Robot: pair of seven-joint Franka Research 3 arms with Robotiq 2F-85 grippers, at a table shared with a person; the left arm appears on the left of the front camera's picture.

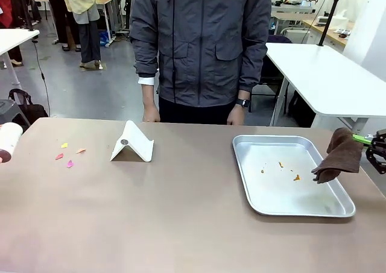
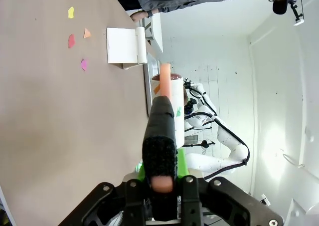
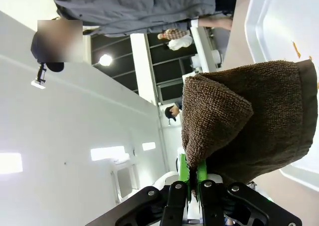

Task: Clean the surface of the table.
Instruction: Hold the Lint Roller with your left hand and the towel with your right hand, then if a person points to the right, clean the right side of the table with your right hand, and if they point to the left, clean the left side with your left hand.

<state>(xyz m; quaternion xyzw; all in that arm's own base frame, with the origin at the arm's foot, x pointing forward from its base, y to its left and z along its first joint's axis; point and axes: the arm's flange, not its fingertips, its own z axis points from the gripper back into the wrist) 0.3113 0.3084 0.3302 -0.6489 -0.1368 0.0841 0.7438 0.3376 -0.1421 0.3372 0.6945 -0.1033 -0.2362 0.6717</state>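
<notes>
Silver tray holding orange crumbs, right claw pinching brown cloth, left claw clamped on black-handled roller

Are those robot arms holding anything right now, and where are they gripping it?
The right jaws pinch the brown cloth by one end; the left jaws clamp a white roller by its black handle.

Grey floor fills the upper left. A white-topped table stands at upper right beside a white wall; another white table pokes in at far left.
</notes>
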